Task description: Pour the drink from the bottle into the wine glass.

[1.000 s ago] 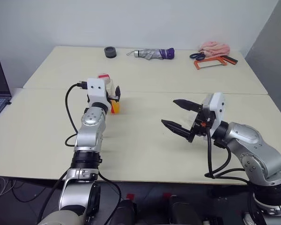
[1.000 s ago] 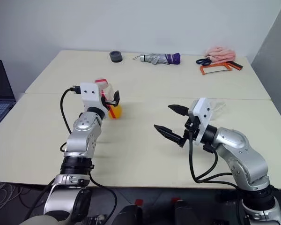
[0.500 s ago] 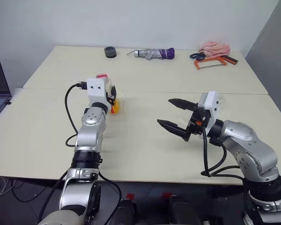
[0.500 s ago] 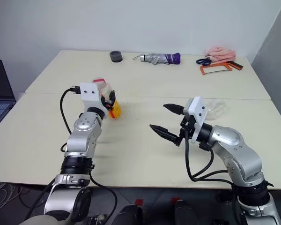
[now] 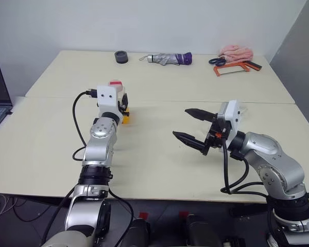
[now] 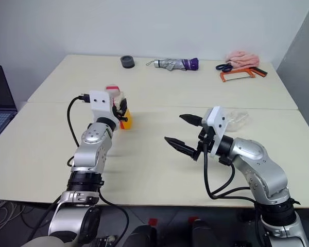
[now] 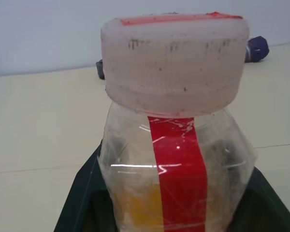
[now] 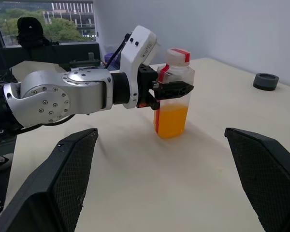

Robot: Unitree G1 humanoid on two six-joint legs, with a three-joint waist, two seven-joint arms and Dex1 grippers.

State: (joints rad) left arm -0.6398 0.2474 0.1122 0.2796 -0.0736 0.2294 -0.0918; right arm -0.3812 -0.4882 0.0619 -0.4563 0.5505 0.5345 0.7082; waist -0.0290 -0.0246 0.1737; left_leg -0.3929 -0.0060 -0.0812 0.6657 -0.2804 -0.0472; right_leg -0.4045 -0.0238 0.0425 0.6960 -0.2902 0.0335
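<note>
I have the bottle (image 8: 173, 92) standing upright on the desk (image 5: 154, 154), on my left side near the seam where the two desk tops meet. From the right wrist view I get the clearest look: the drink (image 8: 171, 121) fills roughly the lower half, the whitish cap is on, and the left gripper (image 8: 171, 90) has its jaws closed on the bottle's upper body, just above the liquid line. The head views show much less of it, since the white wrist housing covers most of the bottle and leaves a bit of cap and an orange corner. The left wrist view sits right up against it, showing the cap, the red label strip and the dark fingers (image 7: 84, 193) hugging both sides.

The right gripper (image 6: 186, 133) hovers above the desk's right half, well apart from the bottle, its jaws spread wide and holding nothing. Just behind its wrist, in the right eye view, something clear (image 6: 238, 118) rests on the desk; I cannot tell if it is the glass.

Along the far edge lie a dark ring (image 5: 121, 57), a folded umbrella (image 5: 170, 58), a pink cloth (image 5: 236, 51) and a small saw (image 5: 232, 68).
</note>
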